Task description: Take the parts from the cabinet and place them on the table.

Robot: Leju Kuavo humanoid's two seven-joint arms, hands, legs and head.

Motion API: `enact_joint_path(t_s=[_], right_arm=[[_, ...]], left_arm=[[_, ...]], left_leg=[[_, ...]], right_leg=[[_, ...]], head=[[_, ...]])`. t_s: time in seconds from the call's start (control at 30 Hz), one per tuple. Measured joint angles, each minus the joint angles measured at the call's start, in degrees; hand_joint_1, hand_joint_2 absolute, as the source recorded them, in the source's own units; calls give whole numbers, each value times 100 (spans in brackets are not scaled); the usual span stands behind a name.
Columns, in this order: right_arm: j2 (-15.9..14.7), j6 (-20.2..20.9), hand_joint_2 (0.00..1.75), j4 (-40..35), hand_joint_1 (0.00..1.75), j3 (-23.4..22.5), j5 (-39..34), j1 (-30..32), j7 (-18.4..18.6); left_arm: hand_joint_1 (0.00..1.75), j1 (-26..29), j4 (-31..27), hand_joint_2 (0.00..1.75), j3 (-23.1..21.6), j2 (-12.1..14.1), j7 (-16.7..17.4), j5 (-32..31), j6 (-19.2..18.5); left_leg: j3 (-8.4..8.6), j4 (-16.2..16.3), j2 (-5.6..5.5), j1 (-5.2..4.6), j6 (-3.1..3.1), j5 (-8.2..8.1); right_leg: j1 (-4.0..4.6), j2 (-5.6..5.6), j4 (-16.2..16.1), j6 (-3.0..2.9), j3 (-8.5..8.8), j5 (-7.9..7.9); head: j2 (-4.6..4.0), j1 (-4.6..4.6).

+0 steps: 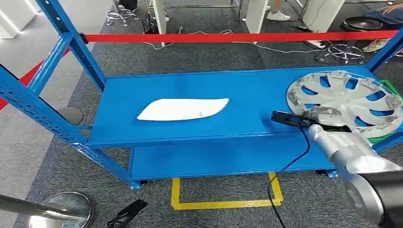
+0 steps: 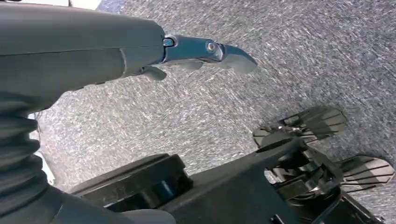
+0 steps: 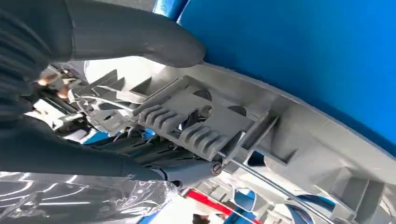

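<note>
A silver wheel cover (image 1: 347,95) lies tilted over the right end of the blue cabinet shelf (image 1: 214,85). My right hand (image 1: 325,116) grips its near rim. In the right wrist view my thumb (image 3: 140,42) presses one face of the wheel cover (image 3: 219,116) and my fingers (image 3: 140,165) wrap the other. A white curved part (image 1: 183,109) lies flat on the shelf, left of centre. My left hand (image 2: 116,51) hangs over the grey carpet, its fingers (image 2: 210,51) stretched out and holding nothing.
Something green (image 1: 387,88) sits under the wheel cover at the shelf's right end. Red tape (image 1: 237,37) spans the rack's back. On the floor are a yellow marking (image 1: 223,204), a stanchion base (image 1: 66,209) and a black object (image 1: 127,213). People's feet (image 1: 278,15) stand behind.
</note>
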Motion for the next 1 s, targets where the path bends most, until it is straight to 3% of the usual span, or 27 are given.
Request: enact_joint_path(t_s=[0.37, 0.4, 0.63, 0.93, 0.97, 1.0], right_arm=[[203, -581, 175, -70, 175, 0, 135, -54, -590], [238, -671, 175, -88, 175, 0, 135, -73, -682], [544, -1681, 175, -723, 175, 28, -51, -294, -1619], [573, -1899, 175, -2932, 175, 656, -1065, 17, -1600], [553, -1908, 175, -3185, 175, 726, -1133, 68, -1569], [522, -1910, 175, -3404, 175, 783, -1189, 119, -1545]], left_arm=[[0, 23, 0, 175, 11, 15, -31, 114, 28], [0, 27, 0, 0, 13, 15, -42, 129, 39], [0, 184, 0, 0, 96, 39, -257, 363, 129], [0, 394, 0, 0, 282, 74, -428, 538, 219], [0, 408, 0, 175, 321, 79, -442, 544, 225], [0, 420, 0, 175, 339, 81, -461, 560, 234]], left_leg=[[-27, 0, 0, -2, 5, 13], [-34, 0, -1, -2, 7, 16], [-73, 1, -9, -2, 1, 25], [-78, 1, -18, -2, 1, 22], [-78, 1, -17, -2, 2, 21], [-79, 1, -17, -2, 2, 21]], right_leg=[[-2, -3, 3, 4, -28, 6], [-2, -8, 3, 4, -33, 6], [-2, -15, 9, 1, -73, 8], [-1, -25, 6, -2, -77, 0], [-1, -24, 6, -2, -78, 0], [-1, -25, 5, -2, -78, 1]], head=[[0, -2], [0, -4], [0, -4], [0, -2], [0, -4], [0, -2]])
